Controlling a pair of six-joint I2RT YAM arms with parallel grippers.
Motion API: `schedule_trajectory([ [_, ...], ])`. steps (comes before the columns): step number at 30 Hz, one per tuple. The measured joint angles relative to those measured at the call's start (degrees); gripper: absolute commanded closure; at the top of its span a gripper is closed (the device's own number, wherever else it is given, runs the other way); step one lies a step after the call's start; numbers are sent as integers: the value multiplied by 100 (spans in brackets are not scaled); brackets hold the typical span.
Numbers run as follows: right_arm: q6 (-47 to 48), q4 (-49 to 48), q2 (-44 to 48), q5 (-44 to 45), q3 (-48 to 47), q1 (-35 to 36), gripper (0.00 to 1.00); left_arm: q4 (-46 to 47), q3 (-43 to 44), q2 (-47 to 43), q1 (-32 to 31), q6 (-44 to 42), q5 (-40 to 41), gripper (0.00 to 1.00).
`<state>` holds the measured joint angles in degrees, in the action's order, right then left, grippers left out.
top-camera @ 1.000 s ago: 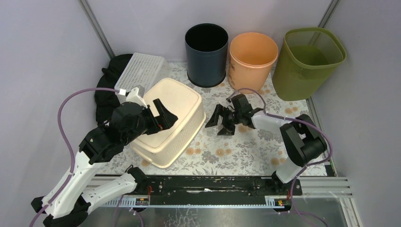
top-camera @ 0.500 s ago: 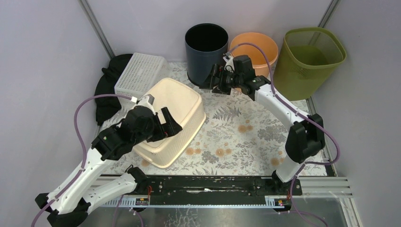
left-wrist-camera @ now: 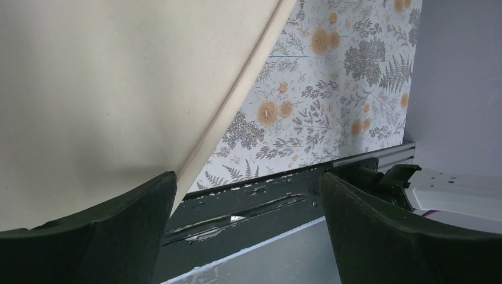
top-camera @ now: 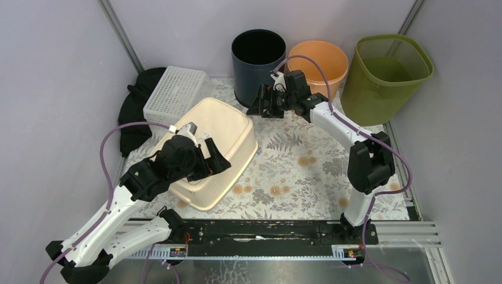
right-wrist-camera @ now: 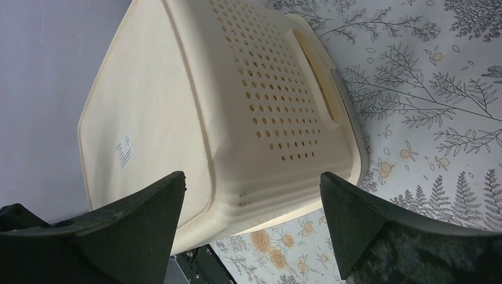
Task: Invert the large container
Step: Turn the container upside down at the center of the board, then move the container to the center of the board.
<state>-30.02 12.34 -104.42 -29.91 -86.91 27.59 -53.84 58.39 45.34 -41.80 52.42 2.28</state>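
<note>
The large cream container [top-camera: 228, 133] lies bottom up on the floral table, perforated side and handle facing right. It fills the upper left of the left wrist view [left-wrist-camera: 106, 89] and shows large but cut off in the right wrist view [right-wrist-camera: 237, 106]. My left gripper [top-camera: 211, 158] is open and empty, hovering over the container's near corner; in its own view [left-wrist-camera: 247, 177] the jaws stand wide apart with the container's rim by the left finger. My right gripper [top-camera: 260, 106] is open and empty, raised at the back beside the dark bin, apart from the container, its jaws wide in its own view [right-wrist-camera: 251, 176].
A dark round bin [top-camera: 258, 65], an orange bin [top-camera: 317, 68] and a green mesh bin [top-camera: 388, 77] stand along the back. A white mesh basket [top-camera: 176, 89] lies upside down on a black bag [top-camera: 133, 112] at the back left. The black rail [top-camera: 266, 231] runs along the near edge.
My right gripper rose from the table's middle to the back beside the dark bin. My left gripper slid toward the container's near corner. The container has barely moved.
</note>
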Motion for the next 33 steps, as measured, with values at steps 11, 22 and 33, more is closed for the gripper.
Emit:
schedule_trajectory([
  [11, 632, -15, 0, 111, 0, 619, 12, 210, -151, -11, -125, 92, 37, 2],
  [22, 927, 109, 457, 846, 540, 833, 21, 551, -361, -118, -129, 188, 118, 1],
  [33, 940, 142, 1440, 1388, 1462, 868, 26, 660, -337, 15, -136, 186, 173, 0],
])
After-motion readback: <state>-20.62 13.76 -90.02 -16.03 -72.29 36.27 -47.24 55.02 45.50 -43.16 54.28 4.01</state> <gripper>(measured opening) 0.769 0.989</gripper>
